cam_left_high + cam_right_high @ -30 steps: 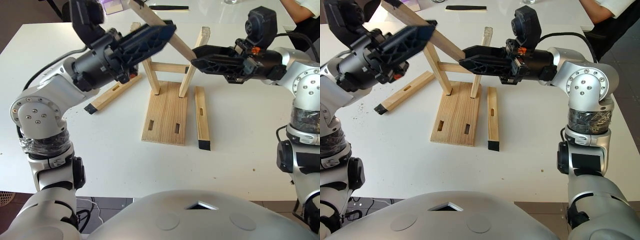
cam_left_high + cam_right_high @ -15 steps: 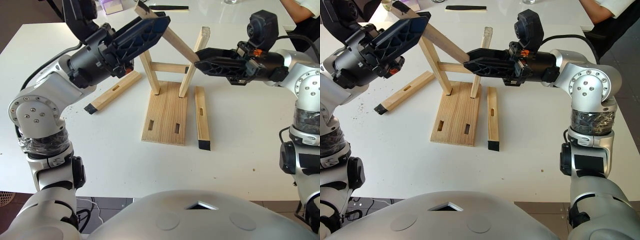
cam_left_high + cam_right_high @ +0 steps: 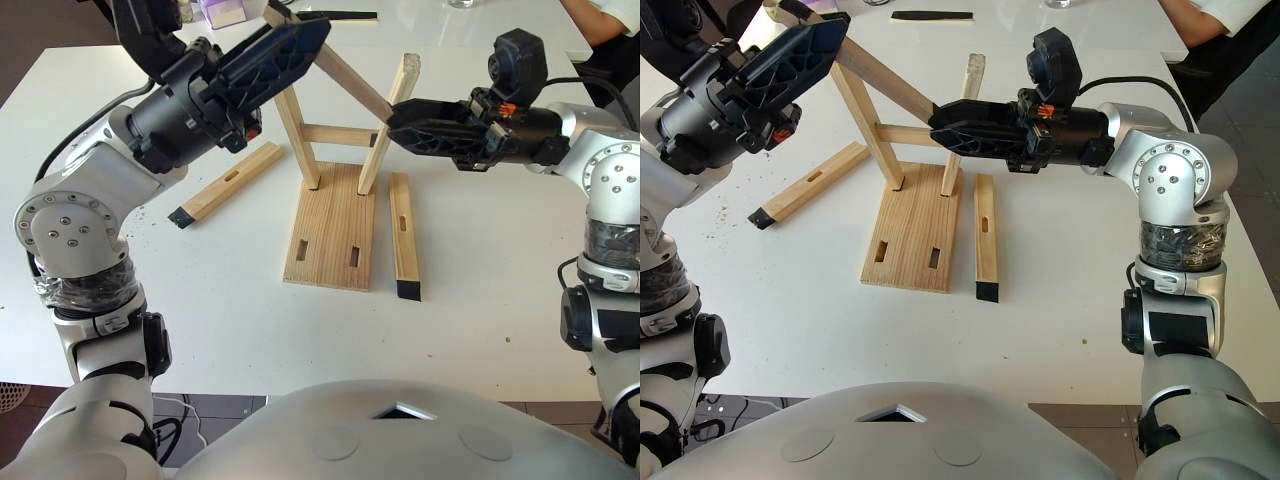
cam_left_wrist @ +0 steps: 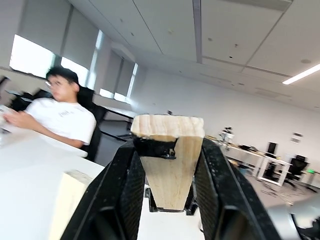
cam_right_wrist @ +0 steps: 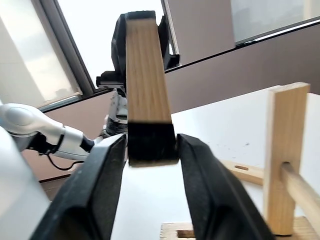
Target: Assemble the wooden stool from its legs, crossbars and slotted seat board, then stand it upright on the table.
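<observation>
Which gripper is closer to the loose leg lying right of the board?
Right. The right gripper, clamping the low end of the raised leg, hangs above and behind that loose leg; the left gripper holds the high end, farther off to the left.

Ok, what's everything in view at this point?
seat board: 1, pale wood, flat on the table.
standing legs: 2, pale wood, standing at the board's far end.
crossbar: 1, pale wood, joining the standing legs.
held leg: 1, pale wood with a black tip, slanted above the board.
loose legs: 2, pale wood with black tips, flat, one on either side of the board.
strip: 1, black, far table edge.
box: 1, lilac, far edge.
table: 1, white.
left hand: black, shut on the held leg's upper end.
right hand: black, shut on its lower end.
</observation>
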Action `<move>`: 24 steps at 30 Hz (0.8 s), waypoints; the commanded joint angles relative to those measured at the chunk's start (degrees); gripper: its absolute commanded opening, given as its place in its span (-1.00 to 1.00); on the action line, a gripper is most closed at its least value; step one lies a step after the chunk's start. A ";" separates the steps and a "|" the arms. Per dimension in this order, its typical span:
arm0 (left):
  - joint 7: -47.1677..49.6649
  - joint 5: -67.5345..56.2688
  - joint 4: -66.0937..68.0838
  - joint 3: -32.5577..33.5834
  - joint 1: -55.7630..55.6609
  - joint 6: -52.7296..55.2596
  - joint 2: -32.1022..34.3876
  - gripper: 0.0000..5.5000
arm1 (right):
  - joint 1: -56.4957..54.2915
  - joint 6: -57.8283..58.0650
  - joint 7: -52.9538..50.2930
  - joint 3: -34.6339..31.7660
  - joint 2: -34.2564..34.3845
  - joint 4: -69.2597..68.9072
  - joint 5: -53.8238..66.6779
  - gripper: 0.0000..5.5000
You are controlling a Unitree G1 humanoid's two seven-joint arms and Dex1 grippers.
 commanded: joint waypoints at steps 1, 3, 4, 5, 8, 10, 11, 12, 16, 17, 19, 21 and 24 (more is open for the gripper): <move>-4.21 6.39 0.76 0.42 3.05 -1.15 2.75 -0.53 | 3.59 -5.54 -1.90 0.31 -0.97 -0.81 -5.77 -0.16; -8.94 10.98 1.85 1.11 5.42 -1.96 6.00 -0.53 | 5.89 -8.52 -2.15 -0.61 -2.02 -0.74 -8.14 -0.16; -12.42 13.78 2.81 1.63 6.99 -2.57 8.55 -0.53 | 6.88 -10.01 -3.14 -2.01 -2.20 -0.19 -9.09 -0.16; -15.87 16.71 4.28 2.08 8.47 -3.39 11.16 -0.53 | 7.78 -11.11 -4.49 -3.68 -2.17 0.39 -9.68 -0.16; -25.56 27.66 11.44 1.48 11.96 -9.35 17.59 -0.53 | 11.61 -14.66 -7.79 -5.95 -1.56 -0.40 -12.02 -0.16; -30.29 37.48 20.19 -0.79 12.85 -16.81 20.65 -0.53 | 14.18 -16.41 -9.89 -5.98 -0.39 -1.79 -13.17 -0.16; -31.38 42.32 25.81 -2.00 12.46 -21.04 21.60 -0.53 | 15.31 -17.08 -10.81 -5.71 0.25 -2.52 -13.59 -0.16; -31.93 45.80 30.70 -2.44 11.87 -24.33 22.02 -0.53 | 15.97 -17.75 -11.45 -5.25 0.79 -2.90 -14.09 -0.16; -30.17 55.99 50.71 -3.94 5.04 -35.67 19.52 -0.53 | 16.86 -20.10 -14.05 -3.97 3.31 -2.34 -16.00 -0.16; -29.89 57.76 54.75 -4.55 3.24 -37.86 18.46 -0.53 | 16.64 -20.49 -14.48 -3.70 3.86 -1.87 -16.30 -0.16; -29.29 60.38 61.93 -5.09 -0.39 -41.41 16.27 -0.53 | 16.01 -21.03 -15.23 -2.89 4.90 -1.16 -16.89 -0.16; -29.06 61.18 65.33 -4.62 -3.61 -42.91 14.47 -0.53 | 15.35 -21.16 -15.45 -2.28 5.57 -0.66 -17.25 -0.16; -29.64 61.53 69.26 -3.96 -6.88 -43.91 12.21 -0.53 | 14.93 -21.56 -15.28 -1.67 5.83 0.35 -17.62 -0.16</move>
